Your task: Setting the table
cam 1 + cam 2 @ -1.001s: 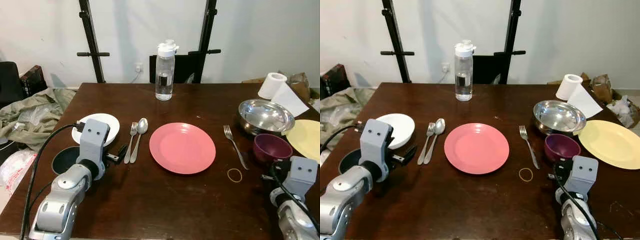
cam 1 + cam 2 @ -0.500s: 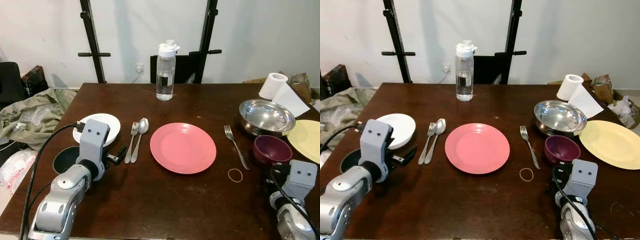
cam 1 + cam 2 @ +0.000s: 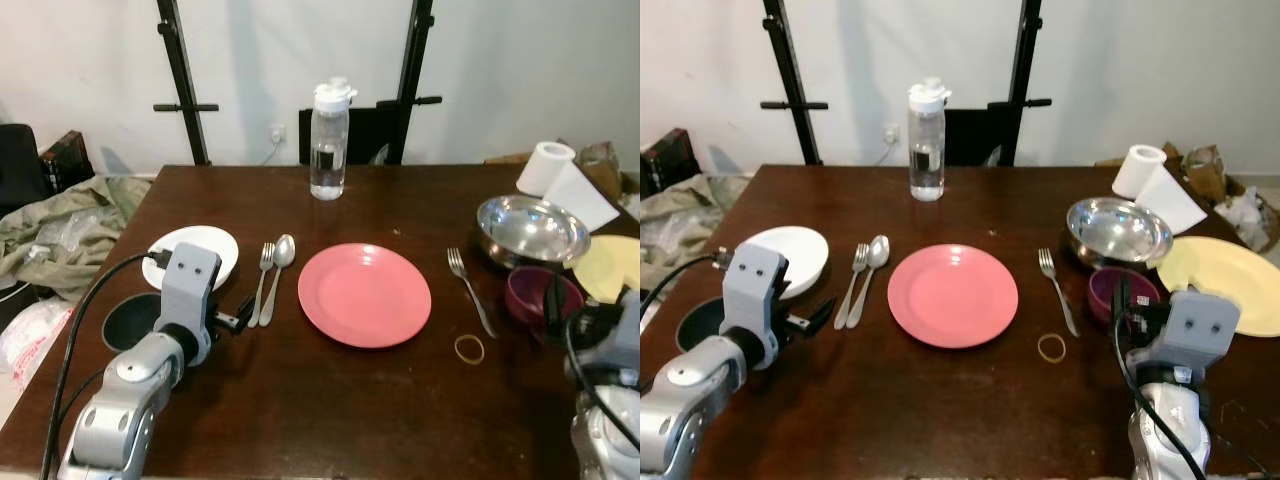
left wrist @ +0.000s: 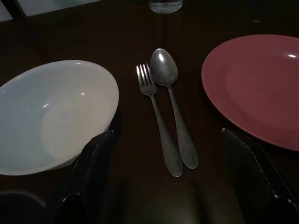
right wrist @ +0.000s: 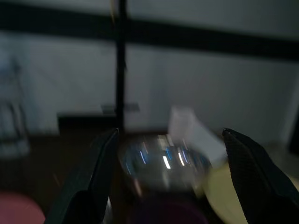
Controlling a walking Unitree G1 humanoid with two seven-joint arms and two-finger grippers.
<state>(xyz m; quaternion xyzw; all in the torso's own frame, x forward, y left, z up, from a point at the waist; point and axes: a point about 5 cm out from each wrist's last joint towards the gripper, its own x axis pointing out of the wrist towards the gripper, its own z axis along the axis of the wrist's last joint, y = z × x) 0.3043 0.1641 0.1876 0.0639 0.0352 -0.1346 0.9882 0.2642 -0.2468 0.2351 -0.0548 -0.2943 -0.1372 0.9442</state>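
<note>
A pink plate point(image 3: 365, 295) lies at the middle of the dark wooden table point(image 3: 330, 410). A fork point(image 3: 263, 285) and a spoon point(image 3: 280, 262) lie side by side to its left; a second fork point(image 3: 470, 290) lies to its right. My left gripper point(image 3: 240, 308) rests low just left of the fork and spoon, open, and both lie ahead between its fingers point(image 4: 93, 177). My right gripper point(image 3: 1135, 308) is raised at the near edge of the purple bowl point(image 3: 1105, 288), open and empty, its fingers point(image 5: 100, 172) blurred.
A white bowl point(image 3: 205, 255) and a black dish point(image 3: 128, 320) sit at the left. A steel bowl point(image 3: 532, 230), a yellow plate point(image 3: 610, 268) and a paper roll point(image 3: 548, 168) are at the right. A water bottle point(image 3: 328, 140) stands at the back. A rubber band point(image 3: 469, 348) lies near the second fork.
My right arm has lifted from the table's near edge and its gripper now tilts up in front of the purple bowl. The left arm has barely moved.
</note>
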